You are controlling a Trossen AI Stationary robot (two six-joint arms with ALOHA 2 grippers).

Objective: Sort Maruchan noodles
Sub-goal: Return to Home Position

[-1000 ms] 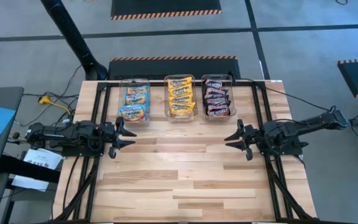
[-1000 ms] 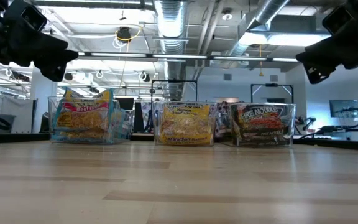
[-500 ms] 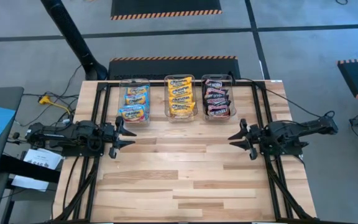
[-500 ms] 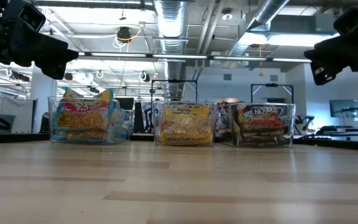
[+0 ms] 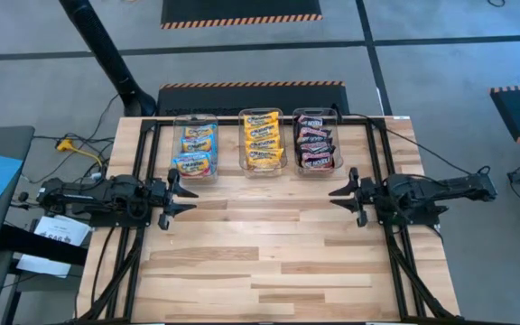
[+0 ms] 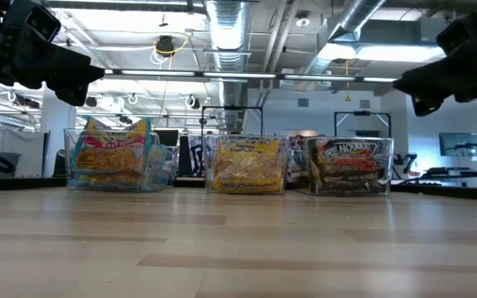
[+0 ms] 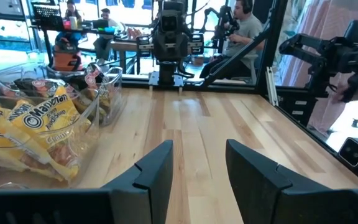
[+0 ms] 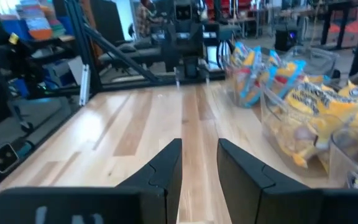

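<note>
Three clear bins stand in a row at the table's far edge. The left bin (image 5: 195, 146) holds light blue-pink packets (image 6: 110, 156), the middle bin (image 5: 263, 140) yellow-orange packets (image 6: 245, 165), the right bin (image 5: 317, 141) black-red packets (image 6: 350, 164). My left gripper (image 5: 186, 197) hovers open and empty over the table's left side, near the left bin. My right gripper (image 5: 341, 196) hovers open and empty over the right side, in front of the right bin.
The bare wooden tabletop (image 5: 260, 253) lies between and in front of both grippers. A black frame (image 5: 143, 135) runs along the table's sides and far edge. People sit at desks beyond the table in the left wrist view (image 7: 241, 31).
My right gripper has moved a little toward the table's far edge and its arm has swung lower toward level behind it. The left arm and the bins have kept still.
</note>
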